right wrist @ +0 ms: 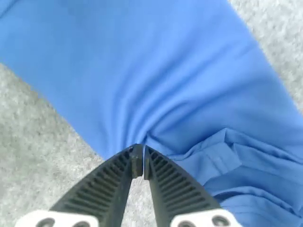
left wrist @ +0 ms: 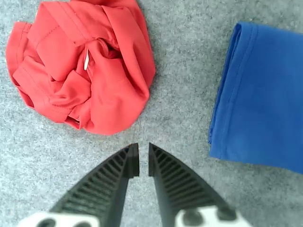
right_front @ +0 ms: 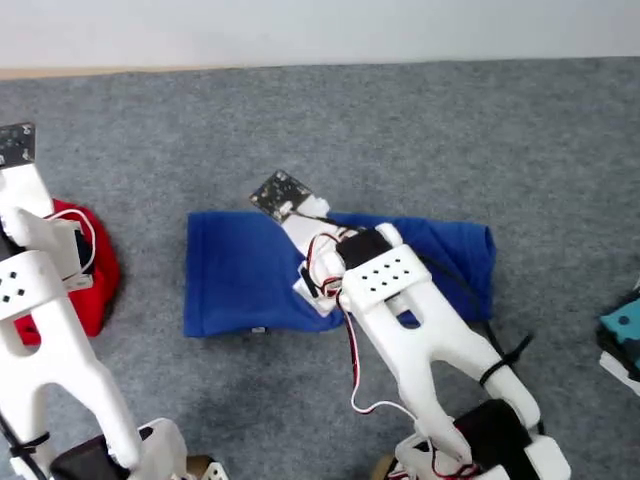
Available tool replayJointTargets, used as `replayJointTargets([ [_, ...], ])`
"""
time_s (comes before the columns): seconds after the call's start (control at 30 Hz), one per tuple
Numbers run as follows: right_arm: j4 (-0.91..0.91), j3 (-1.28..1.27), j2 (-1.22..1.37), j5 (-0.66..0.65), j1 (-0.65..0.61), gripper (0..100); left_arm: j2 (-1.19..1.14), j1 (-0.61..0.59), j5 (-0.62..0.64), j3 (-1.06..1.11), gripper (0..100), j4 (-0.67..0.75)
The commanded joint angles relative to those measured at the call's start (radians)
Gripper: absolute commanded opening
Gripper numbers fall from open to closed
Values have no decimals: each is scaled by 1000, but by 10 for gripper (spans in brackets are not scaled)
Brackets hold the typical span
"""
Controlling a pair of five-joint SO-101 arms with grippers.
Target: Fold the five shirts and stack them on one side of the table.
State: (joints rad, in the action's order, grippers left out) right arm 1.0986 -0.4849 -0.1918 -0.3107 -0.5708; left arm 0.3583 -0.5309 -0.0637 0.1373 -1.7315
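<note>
A blue shirt (right_front: 240,270) lies partly folded across the middle of the grey table. My right gripper (right wrist: 140,163) is shut on the blue shirt (right wrist: 156,80) at its near edge, and the cloth puckers toward the fingertips. The right arm (right_front: 400,300) covers the middle of the shirt from above. A crumpled red shirt (right_front: 95,270) sits at the table's left side, partly under the left arm (right_front: 40,290). My left gripper (left wrist: 139,161) hangs shut and holds nothing, over bare carpet just short of the red shirt (left wrist: 85,66), with the blue shirt's folded edge (left wrist: 222,109) off to one side.
The table top is grey carpet (right_front: 450,140). A teal and dark bundle of cloth (right_front: 622,330) lies at the right edge. Bare carpet stretches along the back of the table and between the two shirts.
</note>
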Motion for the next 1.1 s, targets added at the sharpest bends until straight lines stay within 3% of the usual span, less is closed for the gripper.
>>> replayJointTargets([
  [0.0,-41,17,58,5,-2,10,34,-9,-9,-7,44,-20],
  [0.23,-25,97,197,43,4,9,41,-60,-9,-25,44,-21],
  [0.4,38,316,219,219,16,13,95,-230,-12,-36,46,-2],
  [0.57,39,520,288,450,10,13,115,-411,-92,-30,47,5],
  [0.8,79,730,458,649,-62,17,114,-643,-189,41,47,5],
  [1.0,292,1003,685,770,-182,234,114,-692,-201,104,47,8],
  [1.07,363,1134,756,779,-217,257,114,-687,-201,116,47,9],
])
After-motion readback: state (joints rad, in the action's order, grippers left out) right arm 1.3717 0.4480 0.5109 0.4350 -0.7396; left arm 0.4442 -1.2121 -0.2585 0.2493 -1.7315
